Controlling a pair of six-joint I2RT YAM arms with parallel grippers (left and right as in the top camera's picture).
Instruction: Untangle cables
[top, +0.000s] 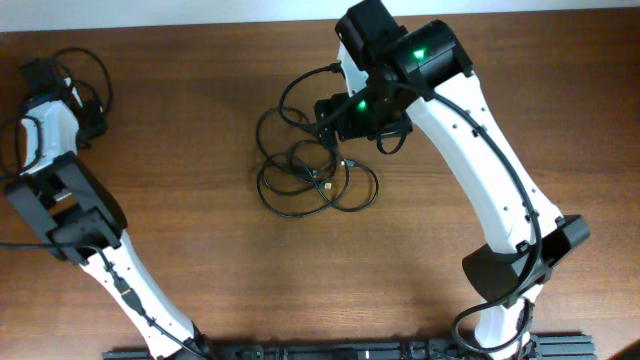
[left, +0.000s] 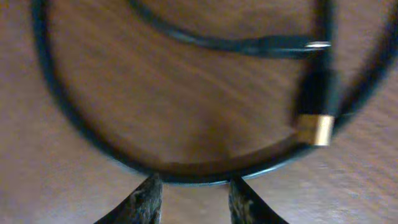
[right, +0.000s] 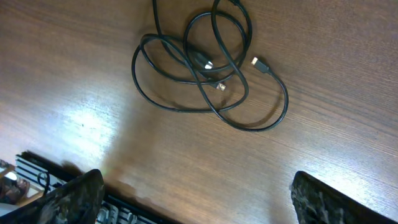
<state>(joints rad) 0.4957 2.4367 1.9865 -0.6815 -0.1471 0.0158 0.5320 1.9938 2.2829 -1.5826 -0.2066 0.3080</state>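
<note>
A tangled bundle of thin black cables (top: 315, 175) lies mid-table in overlapping loops with small light-tipped plugs. It also shows in the right wrist view (right: 205, 68). My right gripper (top: 335, 115) hovers over the bundle's far edge. Its fingers (right: 196, 176) are wide open and empty. Another black cable (top: 92, 75) loops at the far left by my left gripper (top: 45, 75). In the left wrist view this cable (left: 74, 118) curves just past the fingertips and has a gold-tipped plug (left: 314, 129). The left fingers (left: 194, 180) are apart with nothing between them.
The wooden table (top: 200, 260) runs under everything. A black rail with hardware (top: 330, 350) lines the near edge and also shows in the right wrist view (right: 37, 180). The white right arm (top: 480, 160) spans the right side.
</note>
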